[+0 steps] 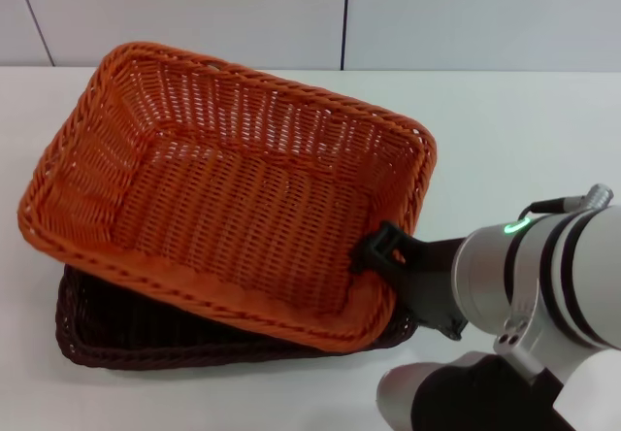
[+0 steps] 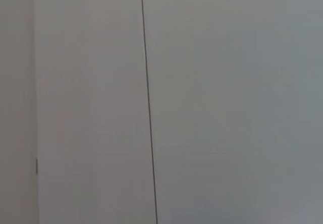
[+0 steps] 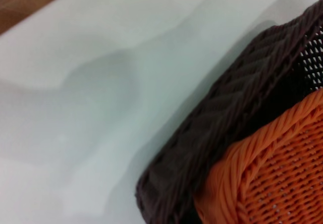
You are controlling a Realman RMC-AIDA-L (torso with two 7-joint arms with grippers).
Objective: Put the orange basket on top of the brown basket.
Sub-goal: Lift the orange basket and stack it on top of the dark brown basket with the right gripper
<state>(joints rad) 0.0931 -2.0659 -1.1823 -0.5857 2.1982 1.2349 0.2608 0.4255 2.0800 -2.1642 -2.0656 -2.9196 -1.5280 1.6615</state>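
The orange basket (image 1: 223, 193) sits tilted on top of the brown basket (image 1: 116, 334), which lies on the table (image 1: 524, 130). The right gripper (image 1: 383, 251) is at the orange basket's near right rim, one finger reaching over it into the basket

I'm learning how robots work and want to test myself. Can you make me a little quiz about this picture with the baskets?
1. True or false: the orange basket sits tilted over the brown basket.
2. Which pincer grips the orange basket's rim? A) left B) right C) both
3. Fill in: both baskets are above a ___ table.

Key: 1 true, its far side rides higher while the brown basket lies flat beneath. 2 B, the right pincer clamps the rim at the near right corner; the left one is out of view. 3 white.
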